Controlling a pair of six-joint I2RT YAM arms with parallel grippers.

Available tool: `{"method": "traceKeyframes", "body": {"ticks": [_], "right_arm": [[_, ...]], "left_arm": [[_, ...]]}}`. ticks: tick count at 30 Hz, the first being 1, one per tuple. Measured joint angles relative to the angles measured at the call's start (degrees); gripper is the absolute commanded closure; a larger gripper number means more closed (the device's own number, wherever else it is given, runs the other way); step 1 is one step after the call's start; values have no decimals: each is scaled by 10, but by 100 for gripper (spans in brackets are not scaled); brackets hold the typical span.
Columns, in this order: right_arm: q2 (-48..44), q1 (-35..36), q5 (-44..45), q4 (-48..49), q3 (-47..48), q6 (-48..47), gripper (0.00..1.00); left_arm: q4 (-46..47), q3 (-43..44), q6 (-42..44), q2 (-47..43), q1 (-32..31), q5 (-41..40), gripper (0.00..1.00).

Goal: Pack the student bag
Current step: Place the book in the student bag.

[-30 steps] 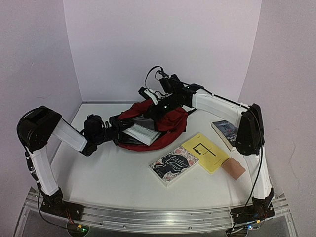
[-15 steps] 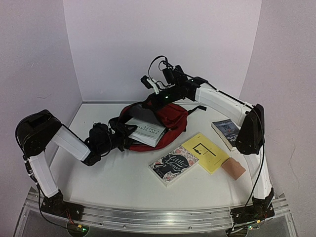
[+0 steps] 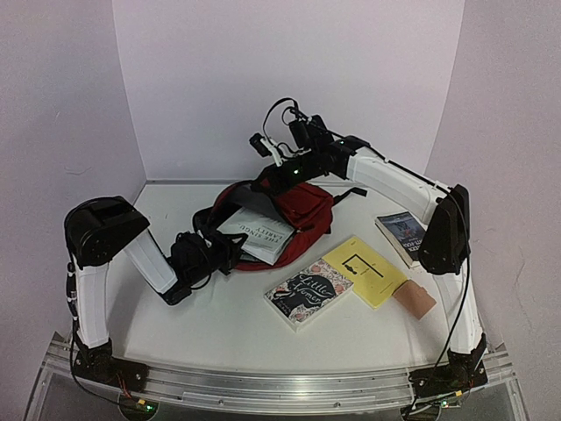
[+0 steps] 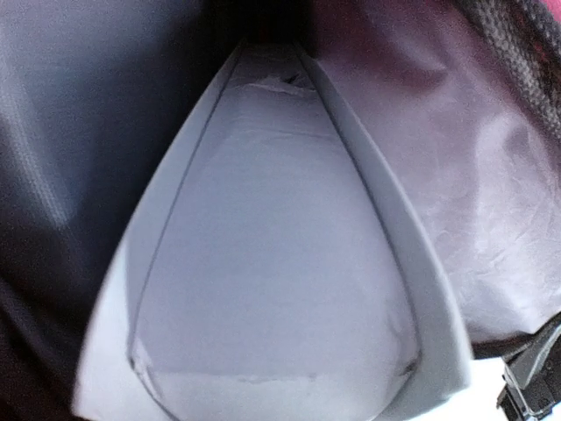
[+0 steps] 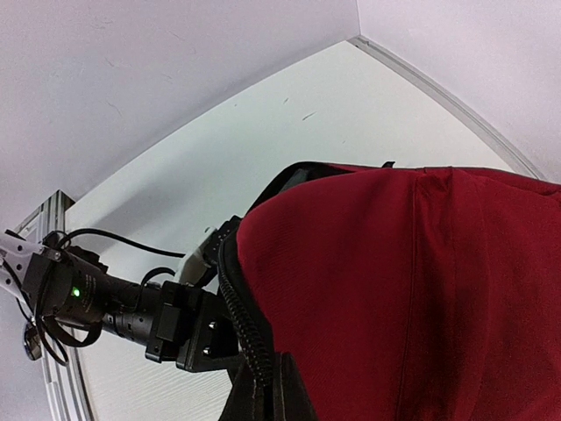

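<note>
The dark red student bag (image 3: 302,213) lies at the table's middle back with its mouth facing left. My right gripper (image 3: 274,178) is shut on the bag's upper zip edge and holds it raised; in the right wrist view the gripper (image 5: 273,396) pinches the black zip rim of the red bag (image 5: 412,289). My left gripper (image 3: 225,248) is shut on a white book (image 3: 259,232) that lies partly inside the bag's mouth. In the left wrist view the white book (image 4: 272,263) fills the frame between the bag's dark lining (image 4: 491,219); the left fingers are hidden.
A patterned "Little Women" book (image 3: 308,293), a yellow book (image 3: 365,270), a dark book (image 3: 401,235) and a tan block (image 3: 414,298) lie right of the bag. The left arm's wrist (image 5: 166,320) sits just under the raised rim.
The right gripper lifted the bag's rim higher. The left arm pushed right toward the bag, its elbow swinging in, and the white book turned to show more of its cover.
</note>
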Motion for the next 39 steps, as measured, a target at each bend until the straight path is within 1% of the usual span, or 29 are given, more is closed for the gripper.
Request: {"method": "traceKeyframes", "body": {"ticks": [4,7,9,12,14,17,21,25,31,34,37,39], "right_arm": [[-6,0,-8,3,-30,-25,100],[-10,0,-16,3,-51,-44,100],[-13,0,-23,2,-60,-56,100],[-17,0,-32,2,-62,-70,100],[-20,0,-38,2,-62,-75,100],[-24,0,-48,1,-61,-78,100],[-24,-2,-63,-10,-48,-81,100],[-24,-7,-85,-18,-31,-82,100],[-24,-8,-111,-28,-30,-82,100],[-24,-9,-123,-33,-30,-84,100],[-24,-9,-134,-34,-29,-87,100],[-23,-9,-141,-38,-24,-89,100]], "left_arm": [[-21,-1,3,-16,14,51,94],[-94,6,16,-60,33,104,97],[-154,30,27,-83,45,137,97],[-205,70,33,-90,60,180,98],[-203,80,27,-82,69,203,98],[-165,92,8,-44,79,228,98],[-111,143,-20,34,83,251,98],[-97,194,-34,77,83,267,98],[-112,253,-31,102,83,277,98],[-120,277,-26,110,84,276,100],[-116,268,-24,109,91,265,100],[-111,237,-17,97,101,253,100]]}}
